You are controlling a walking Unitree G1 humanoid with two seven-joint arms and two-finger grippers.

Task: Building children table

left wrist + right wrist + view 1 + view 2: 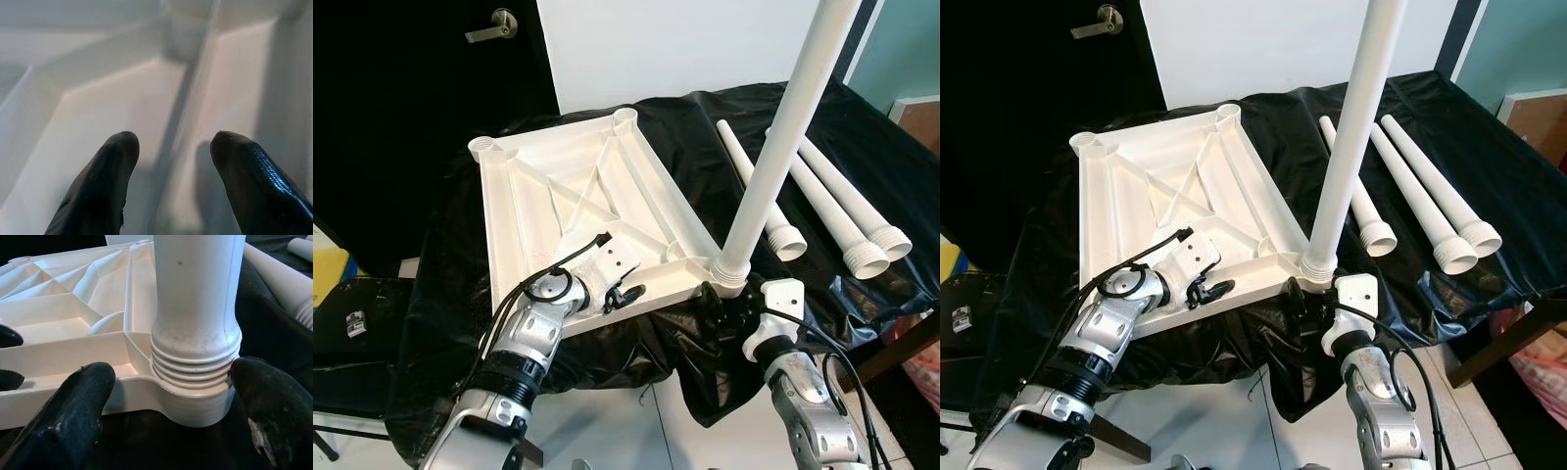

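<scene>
Right gripper (168,406) standing open around the upright leg (773,147) at its threaded base.
Left gripper (171,161) moving, open, over the inverted tabletop (578,196), fingers straddling a rib; three loose legs (822,201) lying beside it on black sheeting (705,127).

**Bright white plastic, dark surround, one soft wrist view**

Both eye views are evenly lit and sharp, though the white tabletop (578,196) nears overexposure against the black sheet (705,127), which carries glossy highlights at upper right. The upper left falls into deep shadow. The left wrist view is soft and hazy, its fingers (98,186) fairly sharp. The right wrist view is crisp on the leg's threads (195,367), the fingers (73,416) defocused.
</scene>
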